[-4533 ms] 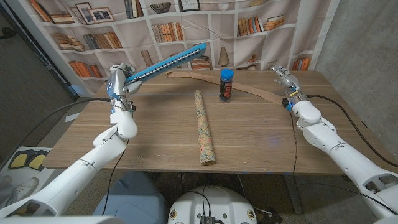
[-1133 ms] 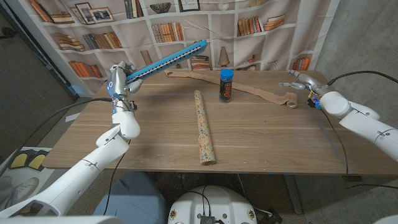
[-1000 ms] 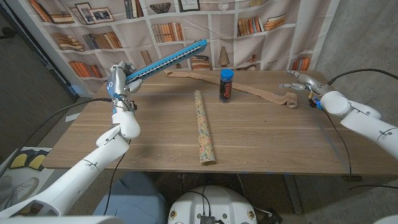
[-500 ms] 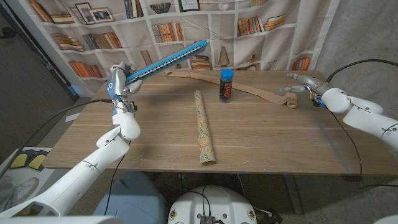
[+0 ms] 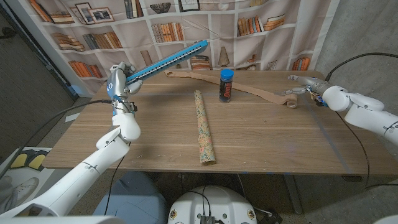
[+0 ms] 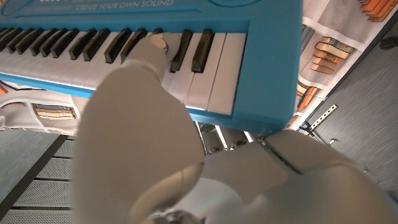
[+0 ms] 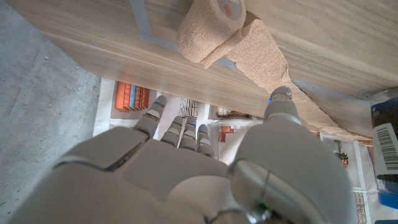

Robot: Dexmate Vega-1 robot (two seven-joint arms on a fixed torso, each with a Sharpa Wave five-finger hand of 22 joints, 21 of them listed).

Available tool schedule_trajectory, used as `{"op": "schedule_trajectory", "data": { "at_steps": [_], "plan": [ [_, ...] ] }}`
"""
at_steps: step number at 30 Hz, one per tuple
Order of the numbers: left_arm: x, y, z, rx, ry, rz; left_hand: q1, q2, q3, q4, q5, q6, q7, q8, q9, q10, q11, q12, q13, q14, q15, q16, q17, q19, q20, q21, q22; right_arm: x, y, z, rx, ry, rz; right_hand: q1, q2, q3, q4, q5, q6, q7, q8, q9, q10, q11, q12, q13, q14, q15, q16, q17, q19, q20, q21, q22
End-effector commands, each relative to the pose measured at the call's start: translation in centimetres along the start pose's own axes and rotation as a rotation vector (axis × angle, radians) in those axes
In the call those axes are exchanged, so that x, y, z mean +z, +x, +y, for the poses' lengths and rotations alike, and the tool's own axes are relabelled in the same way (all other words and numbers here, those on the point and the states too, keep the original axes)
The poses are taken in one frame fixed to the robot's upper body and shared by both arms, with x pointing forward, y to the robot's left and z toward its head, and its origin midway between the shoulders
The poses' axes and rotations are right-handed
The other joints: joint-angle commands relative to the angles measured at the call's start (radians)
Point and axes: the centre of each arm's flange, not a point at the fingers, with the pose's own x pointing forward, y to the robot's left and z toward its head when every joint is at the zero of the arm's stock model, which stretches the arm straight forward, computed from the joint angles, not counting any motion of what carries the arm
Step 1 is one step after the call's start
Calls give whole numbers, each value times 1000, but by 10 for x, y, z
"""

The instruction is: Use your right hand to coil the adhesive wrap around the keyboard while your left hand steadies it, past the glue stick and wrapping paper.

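Left hand (image 5: 118,79) grips the blue toy keyboard (image 5: 166,61) by one end, raised off the wooden table (image 5: 261,137). Mid-table: patterned wrapping-paper roll (image 5: 204,127), then black blue-capped glue stick (image 5: 226,85). Tan adhesive wrap roll (image 5: 291,99) lies at the right edge with its strip unrolled leftward past the stick; right hand (image 5: 305,83) beside it, fingers spread, holding nothing.

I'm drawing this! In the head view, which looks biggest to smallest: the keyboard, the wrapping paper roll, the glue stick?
1. keyboard, longest, though it is raised and tilted, so it is only narrowly ahead of the next.
2. wrapping paper roll, nearly as long.
3. glue stick, clearly smallest.
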Motion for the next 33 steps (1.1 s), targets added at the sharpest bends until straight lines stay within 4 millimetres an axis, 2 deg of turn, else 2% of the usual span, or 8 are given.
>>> {"op": "schedule_trajectory", "data": {
  "at_steps": [1, 5, 10, 15, 23, 26, 28, 33],
  "plan": [
    [1, -5, 3, 6, 6, 1, -9, 43, 26, 24, 235, 3, -9, 7, 1, 13, -22, 278, 325, 307, -113, 326, 499, 207, -204, 491, 468, -1, 0, 0, 58, -90, 23, -6, -4, -3, 4, 3, -6, 8, -3, 6, -1, 4, 0, 5, 1, -1, 3, 2, 4, 1, 7, 0],
    [1, -7, 3, 7, 8, -1, -8, 43, 23, 23, 232, 2, -12, 8, -1, 14, -22, 271, 311, 308, -115, 325, 493, 206, -204, 492, 467, -3, 4, 0, 105, -123, 35, -16, -6, -8, 9, 4, -33, 11, -11, 7, -29, 9, -7, 7, -22, 11, -5, 4, -14, 6, 0, 0],
    [1, -8, 3, 5, 12, -1, -8, 44, 23, 24, 232, 1, -12, 11, -3, 18, -23, 265, 304, 307, -115, 325, 492, 207, -205, 494, 466, -4, 5, -1, 120, -143, 38, -19, -8, -9, 11, 4, -44, 12, -14, 8, -36, 11, -8, 8, -29, 11, -6, 4, -19, 8, -1, 0],
    [1, -8, 4, 2, 16, 0, -8, 41, 26, 22, 235, 2, -12, 12, -6, 19, -21, 268, 308, 306, -114, 329, 500, 203, -203, 500, 476, -6, 6, -1, 141, -168, 36, -41, -22, -23, 18, 7, -88, 13, -24, 8, -46, 3, -7, 10, -40, 12, -7, 6, -31, 9, -2, 1],
    [0, -8, 5, 4, 17, 2, -9, 40, 26, 23, 235, 1, -12, 15, -5, 20, -20, 272, 312, 304, -115, 329, 499, 202, -204, 499, 473, -7, 9, -1, 166, -221, 43, -52, -30, -30, 21, 9, -89, 15, -19, 8, -37, -3, -1, 12, -42, 10, -6, 6, -33, 7, -1, 1],
    [0, -8, 5, 3, 16, 3, -10, 42, 26, 24, 234, 3, -9, 11, -14, 19, -20, 273, 314, 306, -115, 330, 498, 202, -204, 503, 480, -8, 11, 0, 177, -236, 49, -56, -32, -32, 23, 11, -101, 12, -21, 9, -31, -12, 2, 13, -44, 7, -5, 7, -34, 7, 0, 1],
    [0, -9, 5, 4, 16, 4, -10, 43, 26, 24, 235, 3, -11, 11, -17, 21, -19, 263, 299, 307, -114, 330, 496, 203, -204, 502, 478, -9, 11, 0, 183, -240, 47, -57, -32, -33, 23, 14, -131, 4, -27, 9, -37, -12, 1, 14, -47, 8, -5, 6, -35, 6, 1, 1],
    [1, -10, 5, 5, 15, 4, -8, 42, 31, 22, 238, -1, -5, 12, -18, 15, -17, 272, 315, 303, -113, 333, 503, 199, -203, 506, 487, -10, 14, 1, 216, -268, 56, -50, -27, -30, 20, 20, -202, -45, -31, 11, -50, -9, 0, 18, -65, 19, -8, 6, -47, 12, 0, 1]
  ]
}}
